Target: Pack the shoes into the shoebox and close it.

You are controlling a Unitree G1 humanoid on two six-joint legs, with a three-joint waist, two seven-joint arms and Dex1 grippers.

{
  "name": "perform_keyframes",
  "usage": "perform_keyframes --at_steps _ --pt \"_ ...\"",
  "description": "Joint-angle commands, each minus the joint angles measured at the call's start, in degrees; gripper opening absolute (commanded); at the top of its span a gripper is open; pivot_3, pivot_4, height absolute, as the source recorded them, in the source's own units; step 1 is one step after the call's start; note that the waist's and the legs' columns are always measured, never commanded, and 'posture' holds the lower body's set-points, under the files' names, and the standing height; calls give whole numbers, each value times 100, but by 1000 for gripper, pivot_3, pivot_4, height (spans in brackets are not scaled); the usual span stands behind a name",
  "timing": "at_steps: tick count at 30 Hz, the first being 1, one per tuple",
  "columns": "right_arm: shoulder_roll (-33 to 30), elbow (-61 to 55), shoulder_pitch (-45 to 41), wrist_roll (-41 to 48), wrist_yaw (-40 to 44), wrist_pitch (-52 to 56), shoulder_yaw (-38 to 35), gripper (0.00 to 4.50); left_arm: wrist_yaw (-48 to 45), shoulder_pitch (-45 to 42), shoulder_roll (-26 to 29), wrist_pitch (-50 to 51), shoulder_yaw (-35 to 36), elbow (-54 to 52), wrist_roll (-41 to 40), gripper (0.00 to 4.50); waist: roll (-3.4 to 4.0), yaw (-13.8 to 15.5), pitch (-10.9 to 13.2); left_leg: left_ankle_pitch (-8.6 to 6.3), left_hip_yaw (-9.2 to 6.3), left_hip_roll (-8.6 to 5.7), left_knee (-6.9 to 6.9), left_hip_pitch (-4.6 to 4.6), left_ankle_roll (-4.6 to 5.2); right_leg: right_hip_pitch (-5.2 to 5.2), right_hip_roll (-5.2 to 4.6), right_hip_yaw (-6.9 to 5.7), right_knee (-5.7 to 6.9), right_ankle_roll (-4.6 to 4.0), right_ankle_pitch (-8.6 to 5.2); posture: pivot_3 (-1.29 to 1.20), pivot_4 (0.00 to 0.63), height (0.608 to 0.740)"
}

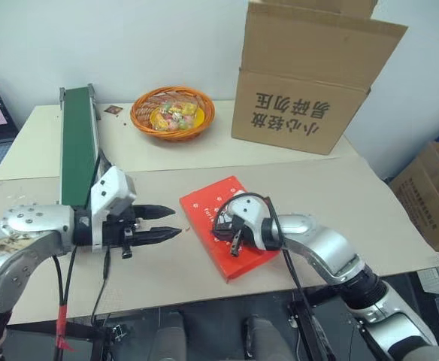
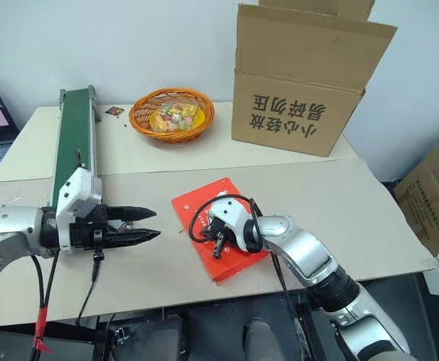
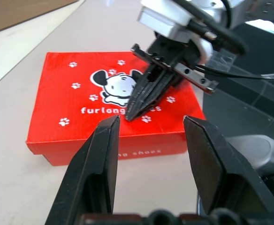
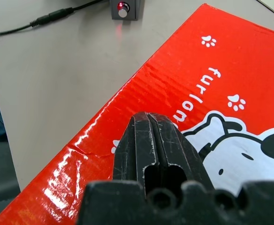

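Directly under the right pincer (image 3: 136, 108) lies the closed shoebox (image 3: 71, 93).

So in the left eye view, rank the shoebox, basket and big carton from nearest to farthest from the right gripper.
1. Shoebox: lid shut, directly under the right gripper, whose shut fingers point at its lid.
2. Basket: farther back on the table, to the left.
3. Big carton: at the back right; close to the basket's distance, slightly farther.

Closed red shoebox (image 1: 223, 226) under the shut right hand (image 1: 234, 244), open left hand (image 1: 167, 223) just beside.
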Motion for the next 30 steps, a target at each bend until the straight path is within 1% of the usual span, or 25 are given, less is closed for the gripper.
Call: perform_keyframes --at_steps 1,3,4,5,6,7,9,11,13,15,16,18,21,30 --pt "62 359 129 15 1 402 -234 74 -43 79 86 -128 222 -193 -34 2307 -5 4 -6 0 1 2 0 1 0 -1 0 -1 -1 0 0 0 150 709" --pt "391 158 68 575 -39 595 -914 74 22 222 52 -224 195 -255 109 2307 -8 -5 -7 -2 9 7 -1 0 -2 -5 -3 -1 -4 -1 0 0 150 709" --pt "626 63 -9 1030 -117 776 -1436 74 96 295 -8 -242 178 -290 135 2307 -8 -4 -7 -4 15 11 -2 -3 -6 -9 -5 -3 -5 -1 0 0 150 709" --pt "790 -2 -61 1330 -176 921 -1790 74 144 346 -49 -252 173 -315 144 2307 -7 -3 -6 -4 17 11 -4 -10 -6 -16 -5 -3 -5 -2 1 0 150 709" --pt "899 -44 -108 1533 -236 994 -2091 74 206 390 -103 -278 161 -343 159 2307 -7 0 -6 -5 19 11 -5 -31 -8 -26 -4 -3 3 -7 4 0 150 709" --pt "1039 -4 -142 1848 -386 1074 -2587 74 381 425 -235 -291 131 -376 189 2307 -7 9 -6 -5 19 11 -3 -50 -8 -37 -3 -3 10 -9 6 0 150 709" --pt "1131 1 -73 2379 -504 1193 -3305 74 589 494 -410 -319 86 -445 230 2307 -8 34 -5 -3 19 11 -1 -84 -5 -69 1 -3 19 -15 12 0 150 709" --pt "1106 -89 89 2800 -465 1284 -3734 74 692 553 -508 -330 92 -490 227 2307 -9 47 -4 -2 19 12 4 -94 -2 -75 6 -2 23 -29 21 0 150 709" --pt "1087 1 208 2789 -591 1126 -3984 74 796 578 -582 -350 106 -502 226 2307 -9 46 -4 -2 19 11 4 -94 -2 -77 6 -1 23 -25 19 0 150 709" --pt "749 229 420 1682 -829 436 -3466 74 971 557 -715 -419 98 -488 290 2307 -7 33 -4 -2 19 13 5 -93 -3 -77 7 -1 24 -7 8 0 150 709" --pt "621 284 496 1308 -877 199 -3238 74 1027 547 -759 -429 97 -483 304 2307 -7 23 -3 -3 19 11 8 -92 -4 -77 6 0 25 -7 9 0 150 709" --pt "411 254 745 922 -685 -113 -2824 74 1142 518 -853 -405 79 -498 288 2307 -7 16 -3 -3 19 11 13 -88 -5 -81 5 1 21 -7 12 0 150 709" --pt "400 401 869 632 -649 -412 -2616 74 1211 536 -886 -408 24 -548 325 2307 -7 -15 -3 -3 20 10 8 -89 -5 -78 5 3 19 -8 12 0 150 709" --pt "569 497 850 607 -523 -515 -2640 74 1278 533 -953 -358 95 -610 203 2307 -7 -7 -2 -2 23 10 13 -89 -3 -76 7 9 21 -5 12 0 150 709"
